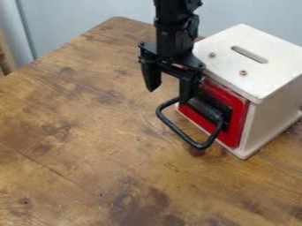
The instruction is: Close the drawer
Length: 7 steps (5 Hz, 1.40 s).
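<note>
Apparently the closing is done: the red drawer (235,121) sits flush in its white casing (274,103), near the table's (83,132) right edge, and the gripper (170,86) hangs wide open.

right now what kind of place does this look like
Probably a workshop or robot test area rather than a home kitchen: a black robot arm over a worn wooden table, beside a pale wooden box with a red drawer.
</note>
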{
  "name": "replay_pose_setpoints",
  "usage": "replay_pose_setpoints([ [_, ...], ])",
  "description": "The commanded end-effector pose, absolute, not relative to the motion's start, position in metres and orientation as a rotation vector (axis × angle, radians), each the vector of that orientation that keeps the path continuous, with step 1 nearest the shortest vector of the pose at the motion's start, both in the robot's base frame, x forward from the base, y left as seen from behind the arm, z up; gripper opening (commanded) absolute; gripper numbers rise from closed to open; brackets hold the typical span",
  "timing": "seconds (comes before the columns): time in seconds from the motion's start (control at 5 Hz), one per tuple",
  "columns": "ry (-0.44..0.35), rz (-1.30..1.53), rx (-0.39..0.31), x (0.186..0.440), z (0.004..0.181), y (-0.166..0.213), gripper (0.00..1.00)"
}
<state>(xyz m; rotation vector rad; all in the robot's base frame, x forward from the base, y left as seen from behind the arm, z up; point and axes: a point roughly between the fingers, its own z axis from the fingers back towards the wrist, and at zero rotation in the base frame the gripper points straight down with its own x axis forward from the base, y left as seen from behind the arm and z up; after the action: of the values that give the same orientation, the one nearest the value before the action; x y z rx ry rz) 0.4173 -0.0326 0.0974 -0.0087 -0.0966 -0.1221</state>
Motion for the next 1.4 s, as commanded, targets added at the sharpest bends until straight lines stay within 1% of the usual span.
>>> replay_pose_setpoints([
  [0.0,-0.169,-0.138,-0.01,0.42,0.111,-0.048,1.0],
  [0.2,-0.154,-0.131,-0.007,0.42,0.099,-0.051,1.0],
  [0.4,-0.149,-0.146,-0.013,0.42,0.097,-0.04,1.0],
  [0.6,-0.151,-0.161,-0.013,0.42,0.098,-0.029,1.0],
  [1.0,-0.165,-0.124,-0.002,0.431,0.1,-0.044,1.0],
  [1.2,-0.175,-0.059,-0.002,0.433,0.105,-0.05,1.0],
])
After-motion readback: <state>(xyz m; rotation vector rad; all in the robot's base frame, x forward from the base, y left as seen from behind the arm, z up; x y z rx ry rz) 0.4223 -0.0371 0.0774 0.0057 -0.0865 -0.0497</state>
